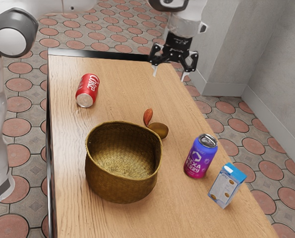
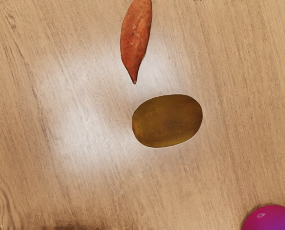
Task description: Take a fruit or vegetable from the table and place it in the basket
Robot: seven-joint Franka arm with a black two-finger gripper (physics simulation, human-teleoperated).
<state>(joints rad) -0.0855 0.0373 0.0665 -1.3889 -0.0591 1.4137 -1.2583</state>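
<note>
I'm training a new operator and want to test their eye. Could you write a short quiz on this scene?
1. True or false: the red can lies on its side.
2. Which is closest to the kiwi: (a) the red can, (b) the blue-topped carton, or (c) the sweet potato?
3. Fill in the missing word: the claw is ____, its fingers apart with nothing between them.

Key: 1 true; 2 c; 3 open.

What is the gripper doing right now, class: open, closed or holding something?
Gripper: open, fingers spread apart with nothing between them, raised above the table.
</note>
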